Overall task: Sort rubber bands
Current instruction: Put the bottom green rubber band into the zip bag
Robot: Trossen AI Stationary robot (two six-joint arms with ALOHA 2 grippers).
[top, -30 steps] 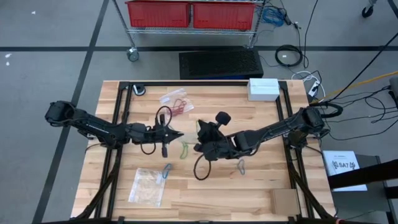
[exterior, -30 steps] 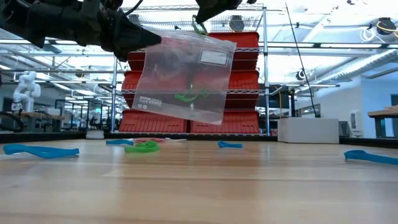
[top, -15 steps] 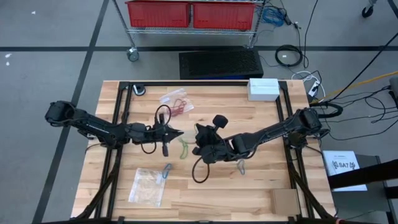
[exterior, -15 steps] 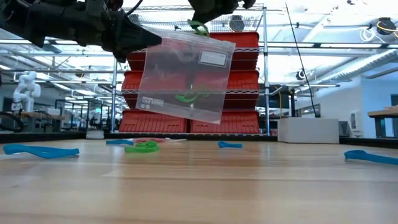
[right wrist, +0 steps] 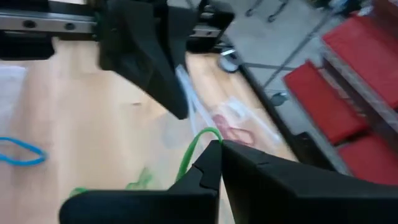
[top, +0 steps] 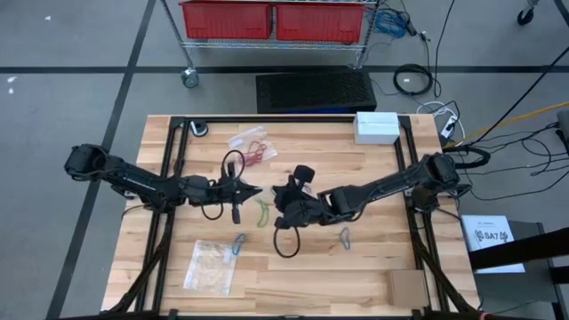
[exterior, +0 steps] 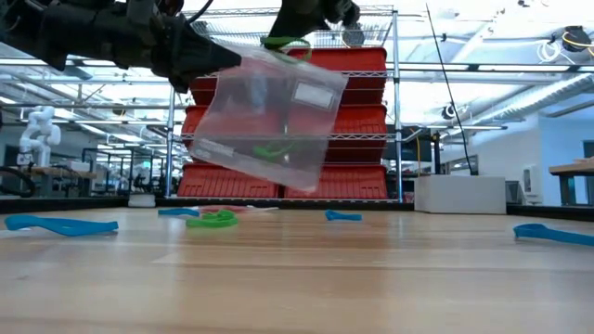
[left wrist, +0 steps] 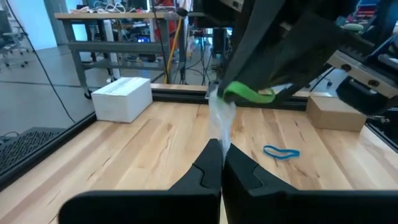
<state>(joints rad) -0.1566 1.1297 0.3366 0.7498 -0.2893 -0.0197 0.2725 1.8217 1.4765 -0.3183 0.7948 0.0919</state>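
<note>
Low view: left gripper (exterior: 223,57) pinches clear bag (exterior: 264,116) up over mid-table, right gripper (exterior: 299,28) clamps green band (exterior: 286,44) at its mouth — I'd push it well inside before letting go.

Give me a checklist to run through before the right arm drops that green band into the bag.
1. Left gripper shut on the clear plastic bag, holding it up by one top corner above the wooden table: ok.
2. Right gripper shut on a green rubber band: ok.
3. Held band right at the bag's top edge, as the low view shows: ok.
4. Bag mouth open wide enough to take the band: cannot tell.
5. Bag hanging straight: not ok, it is tilted.
6. Bag already holding green, so colours match: ok, a green rubber band inside the bag shows through the plastic.
</note>
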